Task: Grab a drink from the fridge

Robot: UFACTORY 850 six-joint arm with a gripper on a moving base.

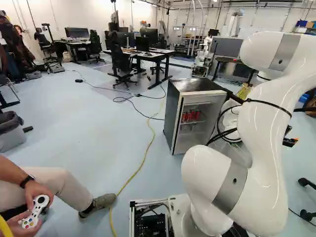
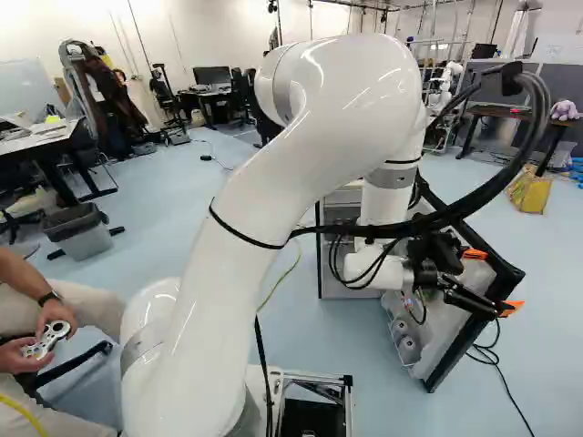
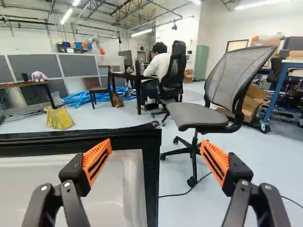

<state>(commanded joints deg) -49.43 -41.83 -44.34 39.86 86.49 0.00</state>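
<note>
The black gripper [image 2: 496, 281] of the white robot arm [image 2: 273, 200] has its two fingers spread wide apart, with a broad gap between their orange pads [image 3: 97, 158], and it has hold of nothing. It is at the open fridge door [image 2: 442, 341], which stands swung out from the fridge [image 1: 170, 116]. In the wrist view, the door's black frame [image 3: 152, 179] runs through the gap between the gripper's fingertips [image 3: 155, 144]; one finger is in front of the door's pale inner lining, the other in front of the floor [image 3: 265, 165] beyond the frame. Whether either finger touches the door cannot be told. The right base view shows the arm reaching forward to the door, with thick black cables [image 2: 474, 205] looping over toward the gripper. The drinks are red cans [image 1: 190, 116], standing close together on a shelf inside the fridge, right of the middle in the left base view and well apart from the gripper. The fridge is a small upright cabinet with a dark top and dark side. Low on the door's inner side are two round, pale shapes [image 2: 408, 349]. Ahead of the gripper, past the door, stands a grey office chair [image 3: 199, 116] on wheels; farther off, a yellow bag [image 3: 59, 118] lies on the floor.
</note>
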